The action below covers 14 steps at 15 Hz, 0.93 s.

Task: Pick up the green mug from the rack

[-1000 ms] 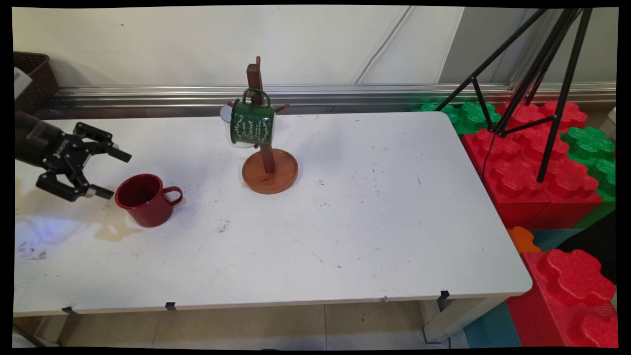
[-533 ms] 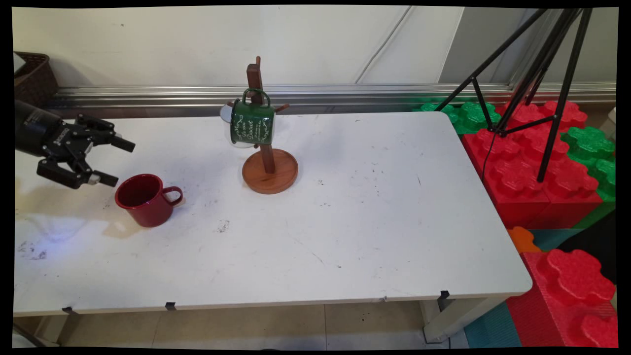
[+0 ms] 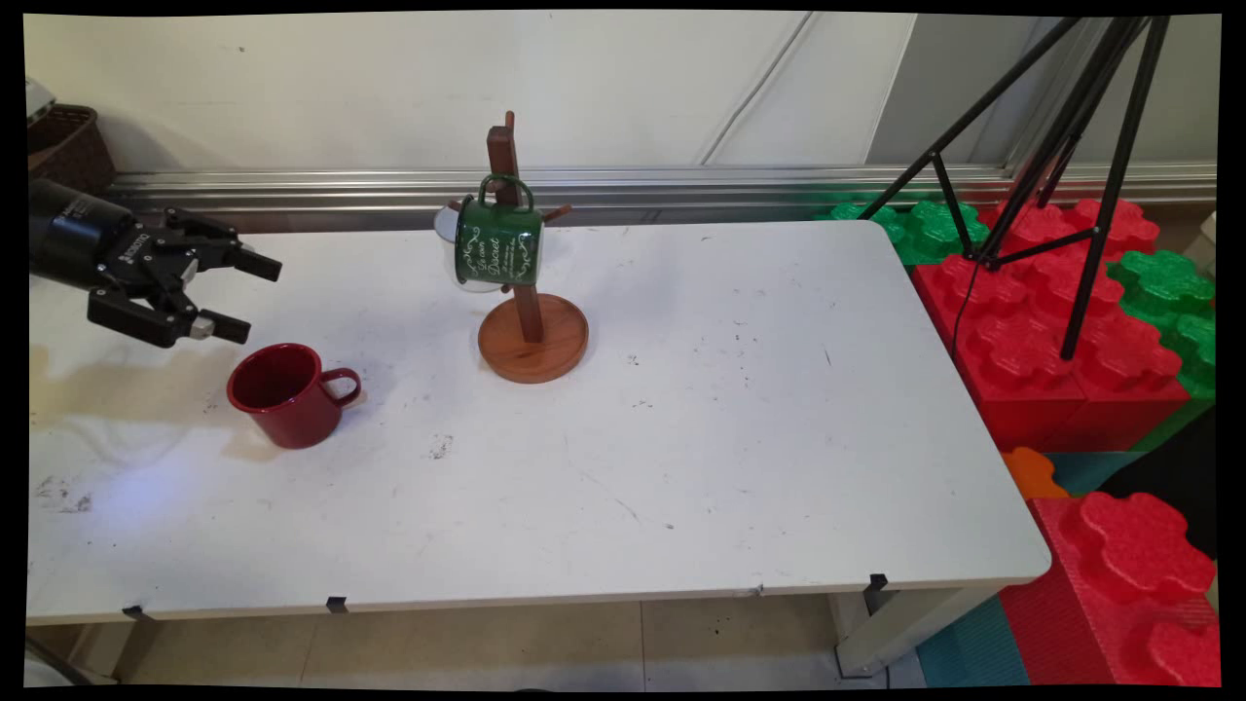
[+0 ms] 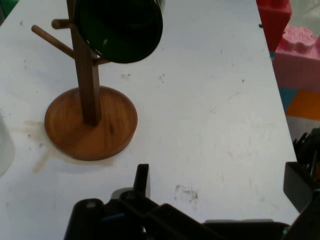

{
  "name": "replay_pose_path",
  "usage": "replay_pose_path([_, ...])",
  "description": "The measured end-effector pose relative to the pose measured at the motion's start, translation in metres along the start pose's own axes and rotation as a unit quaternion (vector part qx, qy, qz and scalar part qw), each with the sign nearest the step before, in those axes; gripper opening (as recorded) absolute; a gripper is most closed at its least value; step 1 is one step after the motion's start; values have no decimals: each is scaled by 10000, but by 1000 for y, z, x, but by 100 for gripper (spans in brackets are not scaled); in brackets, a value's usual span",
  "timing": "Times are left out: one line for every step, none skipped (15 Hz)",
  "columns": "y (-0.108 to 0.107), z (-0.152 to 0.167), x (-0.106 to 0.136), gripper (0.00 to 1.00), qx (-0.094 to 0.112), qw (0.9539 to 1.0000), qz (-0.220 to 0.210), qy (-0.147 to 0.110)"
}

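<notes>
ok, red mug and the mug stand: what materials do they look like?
Red mug: likely enamelled metal, glossy, with a thin rim, though glazed ceramic is possible. Mug stand: wood, brown with a smooth satin finish; grain shows on its round base in the hand view.

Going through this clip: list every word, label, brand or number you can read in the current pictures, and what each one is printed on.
White script on the green mug hanging on the wooden mug tree: decorative lettering in a scrolled frame, too small to read with certainty.
Small white lettering on the black wrist of the gripper: too small to read.
Red mug, table, foam blocks: no text visible.
Hand view: no text visible.
</notes>
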Motion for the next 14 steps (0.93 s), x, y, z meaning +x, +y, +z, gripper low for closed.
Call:
replay_pose_path([0,1,1,100,-9,10000,-29,39])
replay_pose_path([-1,2,2,100,-15,10000,-53,74])
replay_pose_path([-1,3,3,100,-20,9999,-75,113])
replay_pose_path([-2,4,4,100,-24,9998,-91,146])
replay_pose_path([-2,6,5,100,-30,9997,-115,197])
replay_pose_path([-3,8,7,100,-40,9996,-139,256])
replay_pose_path([-4,11,10,100,-51,9993,-161,323])
replay_pose_path([-5,13,12,100,-57,9991,-178,382])
replay_pose_path([-6,16,15,100,-64,9988,-195,453])
replay_pose_path([-7,20,17,100,-68,9984,-213,525])
replay_pose_path([-9,23,19,100,-71,9980,-230,591])
replay_pose_path([-10,27,21,100,-78,9976,-241,641])
replay_pose_path([-11,32,23,100,-90,9972,-257,700])
replay_pose_path([-12,36,24,100,-98,9968,-268,740])
